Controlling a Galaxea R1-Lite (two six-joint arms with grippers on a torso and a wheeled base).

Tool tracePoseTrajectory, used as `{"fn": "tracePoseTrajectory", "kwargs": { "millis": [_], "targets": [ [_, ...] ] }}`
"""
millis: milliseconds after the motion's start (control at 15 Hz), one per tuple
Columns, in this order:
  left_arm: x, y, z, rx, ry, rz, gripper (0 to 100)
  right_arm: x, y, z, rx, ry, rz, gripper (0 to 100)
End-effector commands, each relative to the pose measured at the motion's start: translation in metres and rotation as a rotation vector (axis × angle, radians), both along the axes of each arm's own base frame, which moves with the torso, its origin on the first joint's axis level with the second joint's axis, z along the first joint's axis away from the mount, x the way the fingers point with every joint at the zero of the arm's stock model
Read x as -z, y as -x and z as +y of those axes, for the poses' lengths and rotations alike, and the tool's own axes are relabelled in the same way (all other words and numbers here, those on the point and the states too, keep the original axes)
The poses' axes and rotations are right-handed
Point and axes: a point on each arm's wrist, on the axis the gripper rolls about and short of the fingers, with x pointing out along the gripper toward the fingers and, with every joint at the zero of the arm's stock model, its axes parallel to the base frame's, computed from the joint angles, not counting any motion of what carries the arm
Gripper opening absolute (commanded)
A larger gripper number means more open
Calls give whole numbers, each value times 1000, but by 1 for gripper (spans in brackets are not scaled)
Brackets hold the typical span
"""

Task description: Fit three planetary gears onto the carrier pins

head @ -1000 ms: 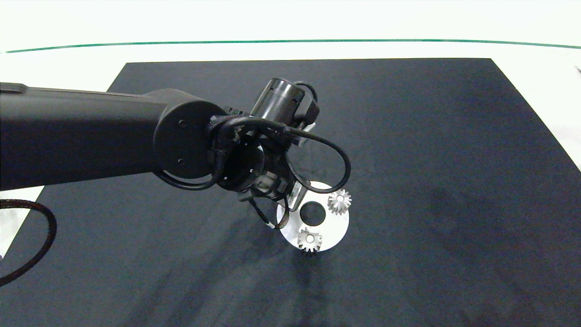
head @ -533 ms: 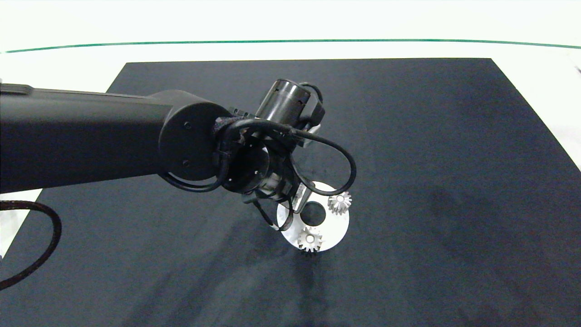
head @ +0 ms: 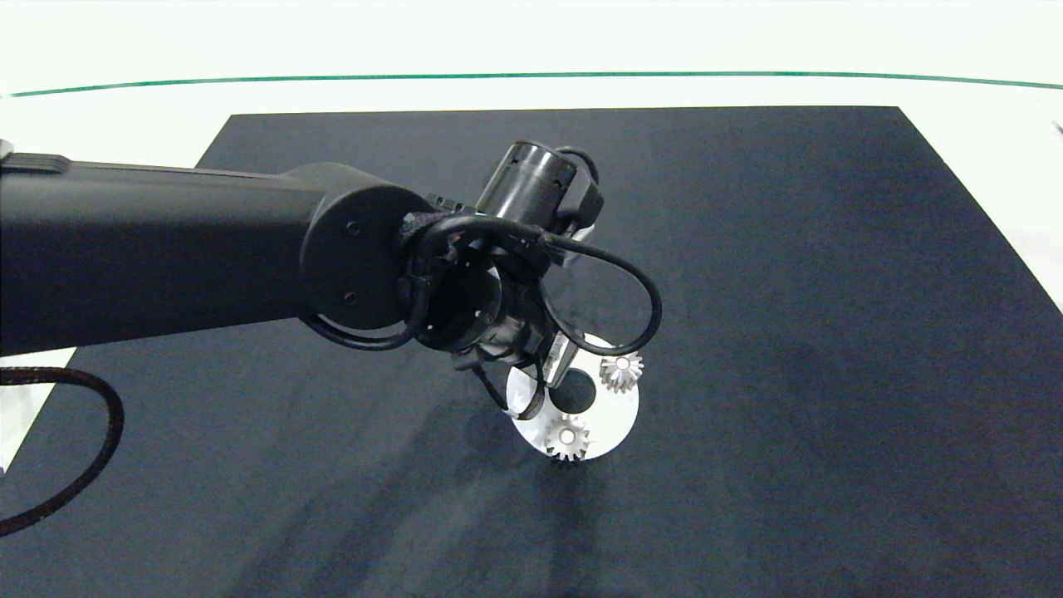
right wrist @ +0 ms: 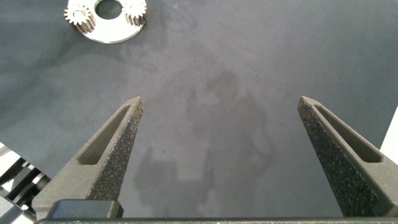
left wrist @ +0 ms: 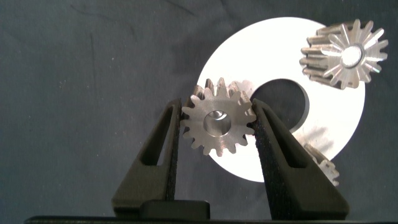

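Silvery toothed gear point(left wrist: 217, 123), left hand point(left wrist: 217, 134) clamped

Dark mat point(head: 830, 332) covers most of the white tabletop point(head: 531, 50), slightly wrinkled with soft shadows. Bare white strips show at 12, 9 and 3 o'clock. Thin green line point(head: 531, 75) runs across the tabletop at 12 o'clock, just beyond the mat's far edge.
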Motion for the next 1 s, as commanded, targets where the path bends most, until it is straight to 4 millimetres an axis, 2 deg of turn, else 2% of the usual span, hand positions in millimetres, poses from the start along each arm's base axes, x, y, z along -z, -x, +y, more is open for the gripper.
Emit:
{"fn": "tracePoseTrajectory", "kwargs": {
  "millis": [67, 1000],
  "targets": [
    [3, -2, 0, -6, -11, 5, 22, 0, 0, 0, 0, 4, 1, 100],
    [8, -3, -1, -8, -20, 17, 22, 0, 0, 0, 0, 4, 2, 100]
  ]
}}
